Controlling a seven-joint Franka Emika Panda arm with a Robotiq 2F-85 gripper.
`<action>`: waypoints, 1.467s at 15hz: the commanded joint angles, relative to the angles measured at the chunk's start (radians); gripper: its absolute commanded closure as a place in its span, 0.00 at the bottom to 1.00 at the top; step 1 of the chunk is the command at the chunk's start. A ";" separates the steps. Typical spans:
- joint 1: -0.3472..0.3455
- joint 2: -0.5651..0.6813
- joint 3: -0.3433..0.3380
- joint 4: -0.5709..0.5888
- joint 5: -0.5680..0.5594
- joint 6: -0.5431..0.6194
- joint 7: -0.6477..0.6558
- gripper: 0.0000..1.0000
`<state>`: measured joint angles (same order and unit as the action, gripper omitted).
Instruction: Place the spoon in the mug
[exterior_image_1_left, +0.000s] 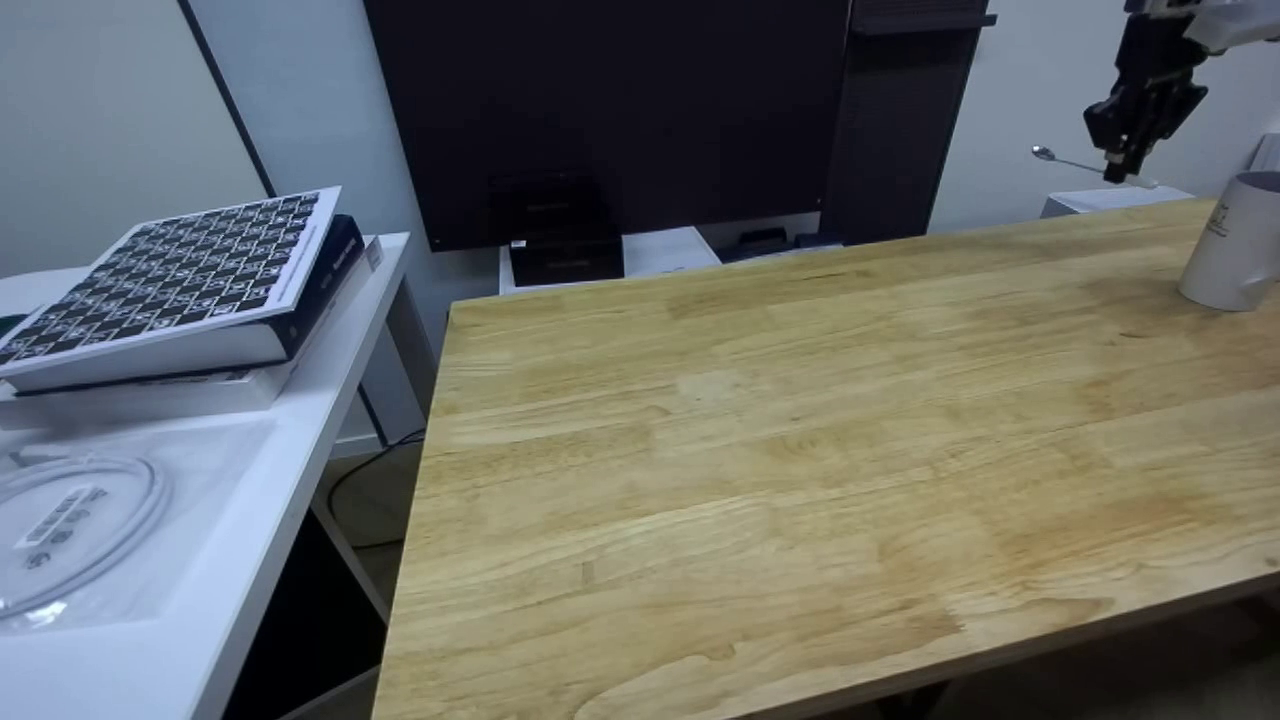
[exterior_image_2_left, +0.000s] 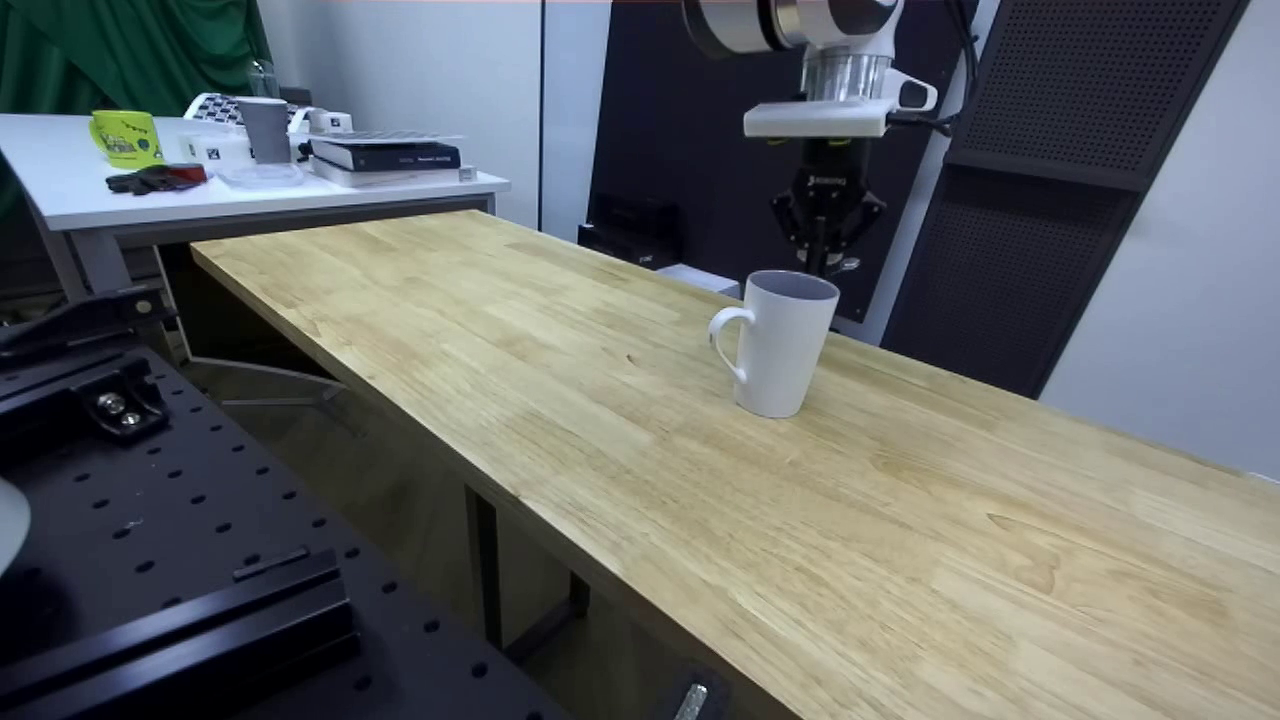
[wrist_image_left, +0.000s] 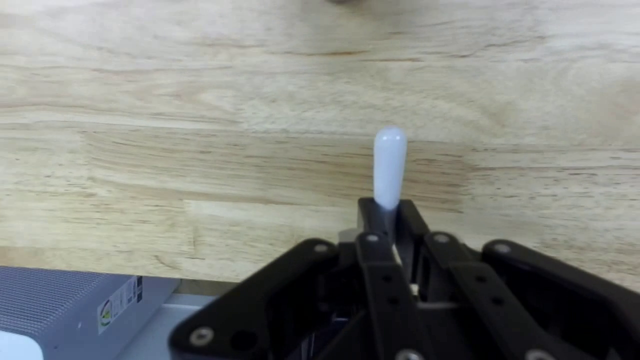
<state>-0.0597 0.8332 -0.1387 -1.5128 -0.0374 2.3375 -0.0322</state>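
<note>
The spoon has a silvery bowl and thin stem and a white handle end. In an exterior view the spoon (exterior_image_1_left: 1075, 163) lies roughly level across the fingertips, held in the air. My gripper (exterior_image_1_left: 1122, 165) is shut on it near the handle. In the wrist view the white handle end of the spoon (wrist_image_left: 390, 165) sticks out beyond the closed fingertips (wrist_image_left: 387, 212). The pale mug (exterior_image_2_left: 783, 345) stands upright on the wooden table, handle to one side. In that view my gripper (exterior_image_2_left: 820, 262) is behind the mug's rim. The mug (exterior_image_1_left: 1235, 245) is out of the wrist view.
The wooden table (exterior_image_1_left: 800, 450) ends at a back edge near the gripper. A grey box (wrist_image_left: 65, 305) stands beyond the edge in the wrist view. A white side table holds books (exterior_image_1_left: 170, 290) and a bagged cable (exterior_image_1_left: 90, 530). A black perforated bench (exterior_image_2_left: 250, 520) stands at the front.
</note>
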 joint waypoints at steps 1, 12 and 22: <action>-0.006 -0.042 0.004 0.067 -0.009 -0.208 0.048 0.97; -0.109 -0.034 0.087 0.362 0.158 -0.899 -0.007 0.97; -0.179 0.081 0.087 0.506 0.321 -1.251 0.052 0.97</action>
<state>-0.2143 0.8415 -0.0594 -1.1186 0.2556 1.1813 -0.0323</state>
